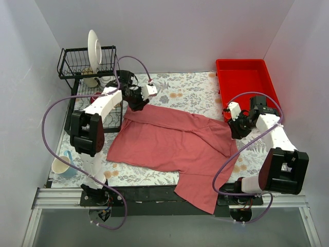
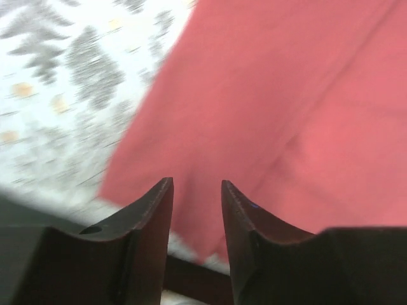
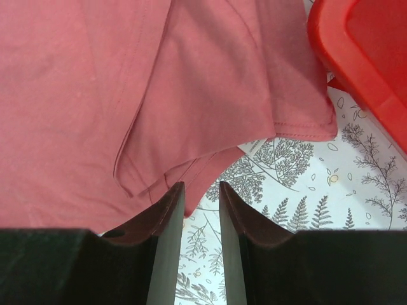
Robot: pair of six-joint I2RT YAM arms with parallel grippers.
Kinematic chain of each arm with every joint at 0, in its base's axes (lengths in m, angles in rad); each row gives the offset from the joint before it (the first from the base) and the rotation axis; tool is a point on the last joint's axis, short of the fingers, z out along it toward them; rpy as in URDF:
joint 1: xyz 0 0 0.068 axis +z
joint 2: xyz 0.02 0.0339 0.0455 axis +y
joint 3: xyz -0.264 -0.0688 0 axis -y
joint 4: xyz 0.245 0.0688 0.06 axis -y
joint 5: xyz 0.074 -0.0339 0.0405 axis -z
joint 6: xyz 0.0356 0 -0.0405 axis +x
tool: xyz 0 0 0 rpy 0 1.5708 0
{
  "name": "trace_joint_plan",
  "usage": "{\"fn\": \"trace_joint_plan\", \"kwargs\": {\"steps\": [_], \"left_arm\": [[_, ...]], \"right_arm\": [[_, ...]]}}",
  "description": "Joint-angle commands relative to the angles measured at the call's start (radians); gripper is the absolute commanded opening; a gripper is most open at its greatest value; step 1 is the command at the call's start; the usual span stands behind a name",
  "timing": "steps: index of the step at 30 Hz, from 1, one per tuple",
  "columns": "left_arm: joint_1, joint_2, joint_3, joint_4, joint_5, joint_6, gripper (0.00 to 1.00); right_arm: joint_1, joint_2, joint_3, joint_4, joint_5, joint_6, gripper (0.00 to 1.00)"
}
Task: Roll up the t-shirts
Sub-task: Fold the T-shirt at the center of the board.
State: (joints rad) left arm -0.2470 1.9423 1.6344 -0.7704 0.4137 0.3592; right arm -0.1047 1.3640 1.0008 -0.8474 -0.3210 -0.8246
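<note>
The salmon-red t-shirt (image 1: 169, 141) lies spread and rumpled across the floral tablecloth (image 1: 190, 90), and one end hangs over the table's near edge. My left gripper (image 1: 138, 103) hovers over the shirt's far left corner. In the left wrist view it (image 2: 197, 184) stands open, with the blurred t-shirt (image 2: 286, 95) below the gap and nothing between the fingers. My right gripper (image 1: 237, 128) is at the shirt's right edge. In the right wrist view it (image 3: 201, 185) is open just off a folded sleeve of the t-shirt (image 3: 76, 95), and the gap shows tablecloth and an edge of the shirt.
A bright red plastic tray (image 1: 241, 77) stands at the back right, and its corner (image 3: 362, 70) is close to my right gripper. A black wire rack (image 1: 77, 64) holding a white plate (image 1: 94, 49) stands at the back left. A pale blue mug (image 1: 62, 165) is at the near left.
</note>
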Motion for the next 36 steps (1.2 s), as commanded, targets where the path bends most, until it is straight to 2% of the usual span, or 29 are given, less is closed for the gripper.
{"fn": "trace_joint_plan", "kwargs": {"steps": [1, 5, 11, 18, 23, 28, 32, 36], "left_arm": [[-0.07, -0.162, -0.134, -0.009, 0.121, -0.262, 0.33], [-0.162, -0.292, -0.321, 0.003, 0.166, -0.301, 0.29], [-0.267, -0.35, -0.531, 0.022, 0.155, -0.38, 0.27], [-0.29, -0.416, -0.766, 0.063, 0.063, -0.398, 0.25], [-0.29, -0.477, -0.886, 0.077, 0.005, -0.388, 0.26], [-0.29, -0.565, -0.975, 0.02, -0.056, -0.292, 0.24], [-0.273, -0.754, -1.079, 0.002, -0.162, -0.179, 0.19], [-0.259, -0.813, -1.088, -0.032, -0.144, -0.074, 0.18]], "right_arm": [[0.002, 0.027, 0.041, 0.068, -0.026, 0.056, 0.36], [0.014, 0.04, 0.018, 0.08, -0.016, 0.039, 0.36], [0.02, 0.104, 0.047, 0.131, 0.028, 0.065, 0.34], [0.063, 0.164, 0.113, 0.159, 0.037, 0.097, 0.33], [0.14, 0.141, 0.078, 0.16, 0.04, 0.101, 0.33], [0.2, 0.078, 0.029, 0.165, 0.062, 0.12, 0.33], [0.194, 0.04, 0.036, 0.16, 0.088, 0.154, 0.33], [0.166, 0.033, 0.067, 0.174, 0.108, 0.218, 0.33]]}}
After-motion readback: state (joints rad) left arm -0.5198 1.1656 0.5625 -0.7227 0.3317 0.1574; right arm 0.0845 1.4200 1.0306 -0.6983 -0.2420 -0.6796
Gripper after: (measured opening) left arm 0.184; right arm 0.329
